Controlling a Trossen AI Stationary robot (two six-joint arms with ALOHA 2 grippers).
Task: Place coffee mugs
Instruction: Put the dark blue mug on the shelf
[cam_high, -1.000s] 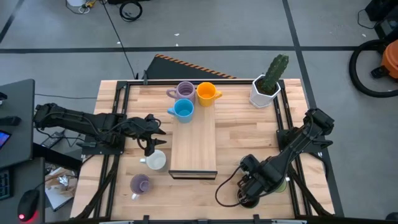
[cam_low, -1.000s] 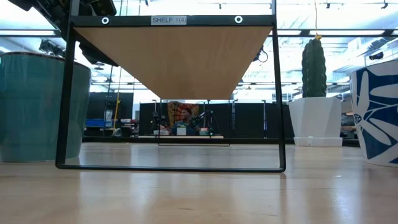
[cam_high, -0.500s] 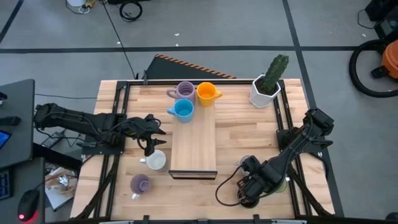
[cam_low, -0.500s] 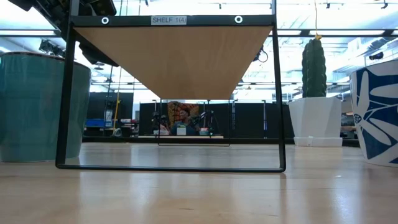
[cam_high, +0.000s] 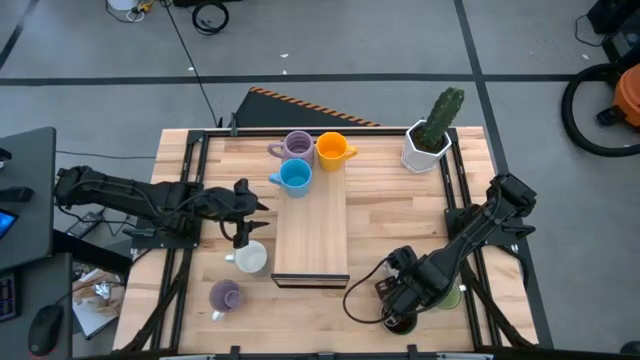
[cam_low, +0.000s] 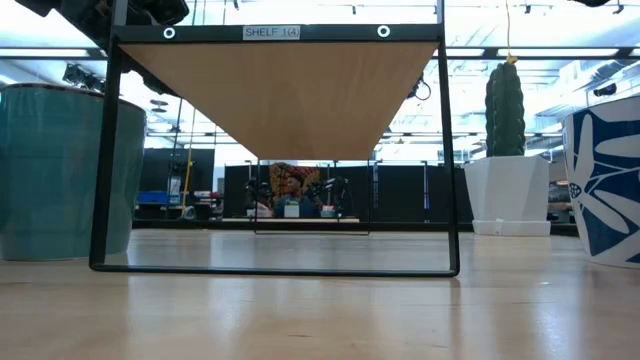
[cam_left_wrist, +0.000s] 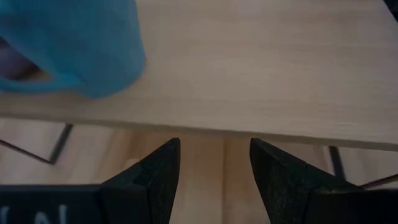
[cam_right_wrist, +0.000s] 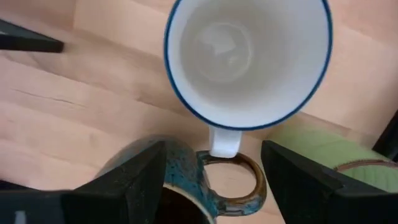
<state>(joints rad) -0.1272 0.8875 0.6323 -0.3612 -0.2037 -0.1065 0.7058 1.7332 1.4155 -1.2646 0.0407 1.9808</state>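
Both grippers have moved a little since a second ago; all the mugs have stayed put.

The right gripper's jaws are wide apart and hold nothing. Right under them sits a dark brown mug (cam_right_wrist: 180, 186), with its ring handle pointing out from between the fingers. Touching that handle is a white mug (cam_right_wrist: 247, 59) with a blue rim, and a green mug (cam_right_wrist: 323, 152) peeks in just beside it. These three crowd together on the table, off the shelf's right side, so the white mug's handle could get bumped in a grab.

The left gripper (cam_high: 240, 215) hangs just beside the shelf's left edge, jaws apart and empty too. Looking past its fingers (cam_left_wrist: 155, 177), the blue mug (cam_left_wrist: 68, 43) stands on the shelf top. The lilac mug (cam_high: 297, 146) and orange mug (cam_high: 332, 150) stand next to it at the shelf's far end.

Another white mug (cam_high: 250, 258) sits on the table near the left gripper, and a second lilac mug (cam_high: 224, 296) lies farther from the shelf. The cactus pot (cam_high: 428, 145) is well apart, off the shelf's far right corner.

The right arm is nearest the brown mug.
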